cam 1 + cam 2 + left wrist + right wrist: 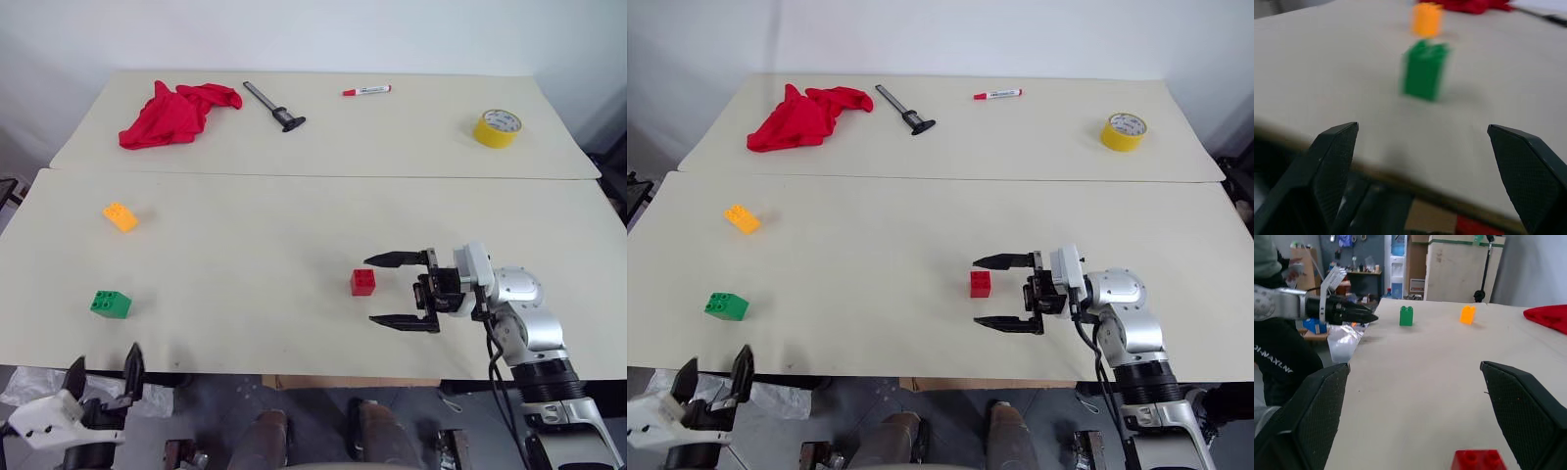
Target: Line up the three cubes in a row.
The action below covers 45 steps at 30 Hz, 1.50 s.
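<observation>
Pale desk (294,225), two tops butted. Red cube (362,282) sits free, just left of our right claw (400,290), fingers apart. Green cube (111,304) and orange-yellow cube (120,216) lie far left, well apart. Left claw (106,370) spread at the near edge, just above desk height; rising, it would clear the desk.

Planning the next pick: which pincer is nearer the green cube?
Left. The left pincer sits open just off the table's near edge, close below the green cube. The right pincer is far across the table, open beside the red cube.
</observation>
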{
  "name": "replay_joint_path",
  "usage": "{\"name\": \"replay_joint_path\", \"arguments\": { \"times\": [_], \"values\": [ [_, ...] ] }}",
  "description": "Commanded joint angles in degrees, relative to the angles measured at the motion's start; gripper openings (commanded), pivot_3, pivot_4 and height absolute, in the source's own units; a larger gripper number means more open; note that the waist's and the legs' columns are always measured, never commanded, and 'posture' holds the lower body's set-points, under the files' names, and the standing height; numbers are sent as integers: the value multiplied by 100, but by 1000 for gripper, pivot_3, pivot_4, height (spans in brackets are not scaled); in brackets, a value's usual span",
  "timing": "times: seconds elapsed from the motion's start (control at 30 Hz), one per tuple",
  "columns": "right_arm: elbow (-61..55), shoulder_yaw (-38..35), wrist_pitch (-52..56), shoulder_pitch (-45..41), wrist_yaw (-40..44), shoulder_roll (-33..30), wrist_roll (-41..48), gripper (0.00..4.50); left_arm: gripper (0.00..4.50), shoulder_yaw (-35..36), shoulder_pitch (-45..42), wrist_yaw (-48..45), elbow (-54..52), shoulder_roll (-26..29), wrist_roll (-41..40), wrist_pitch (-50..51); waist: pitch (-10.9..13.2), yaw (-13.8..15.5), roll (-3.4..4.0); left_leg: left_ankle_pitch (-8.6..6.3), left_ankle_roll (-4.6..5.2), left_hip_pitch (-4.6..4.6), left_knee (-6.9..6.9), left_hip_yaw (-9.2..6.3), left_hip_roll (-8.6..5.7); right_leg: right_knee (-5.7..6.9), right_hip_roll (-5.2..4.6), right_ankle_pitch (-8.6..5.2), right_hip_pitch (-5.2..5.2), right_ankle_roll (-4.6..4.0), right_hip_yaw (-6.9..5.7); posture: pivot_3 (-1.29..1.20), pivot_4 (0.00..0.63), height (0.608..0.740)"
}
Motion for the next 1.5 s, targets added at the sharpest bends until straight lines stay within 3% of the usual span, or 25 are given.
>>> {"name": "replay_joint_path", "arguments": {
  "times": [0.03,0.17,0.37,0.57,0.67,0.93,0.97,1.1,1.23,1.37,1.5],
  "values": [
    [-67,-132,-295,32,107,29,10,4475,4500,151,-126,257,-130,-6,-164,-107,0,0,0,-1,2,1,0,4,-1,0,0,0,0,0,0,0,150,740],
    [-61,-107,-318,26,65,27,11,4475,4500,95,-363,360,-194,309,-54,75,0,0,0,-4,4,2,-7,15,0,-1,2,1,-7,2,-2,0,150,740],
    [-228,-6,-224,28,7,47,14,4475,4500,124,-968,383,141,1248,134,565,-3,10,-1,5,-19,-1,-18,-2,12,14,12,-10,-18,-17,-10,0,150,740],
    [-487,22,-179,187,-137,63,19,4475,4500,183,-1327,372,510,1715,177,917,-3,-104,-2,0,-10,12,-12,26,9,28,10,-7,-18,-12,-7,0,150,740],
    [-558,18,-183,241,-206,67,2,4500,3924,134,-1339,337,597,1795,276,963,-4,-117,-3,0,-10,13,-11,24,10,30,10,-7,-18,-12,-6,0,150,740],
    [-534,-109,-316,372,-346,15,-61,4500,1433,-49,-1470,-481,432,2007,13,845,-4,-117,-3,0,-11,13,-9,25,10,32,7,-7,-17,-12,3,0,150,740],
    [-544,-154,-319,410,-362,-25,-61,4500,1429,-120,-1509,-831,342,2193,-113,878,-4,-115,-4,0,-11,13,-8,25,9,33,7,-7,-17,-12,4,0,150,740],
    [-496,-406,-311,526,-419,-264,-66,4500,1429,-848,-1925,-2419,-145,3305,-295,1061,-5,-56,-5,1,-12,12,-6,14,7,34,2,-8,-12,-15,6,0,150,740],
    [-229,-768,-428,643,-530,-545,-156,4500,1429,-1968,-3147,-3760,236,4087,-104,1169,-6,-16,1,2,-8,17,-6,17,-2,34,-5,-7,-8,-14,4,0,150,740],
    [-163,-1039,-622,1101,-616,-699,-247,4500,1429,-3383,-4802,-4899,1554,4054,501,1250,-10,-3,8,3,-10,16,-11,22,2,36,10,-7,-13,-13,-16,0,150,740],
    [-425,-1190,-659,1466,-827,-705,-237,4500,1429,-3965,-5725,-5436,2551,3705,744,1209,-9,-69,8,3,-9,13,-5,46,3,67,23,-4,-24,-7,-4,0,150,740]
  ]
}}
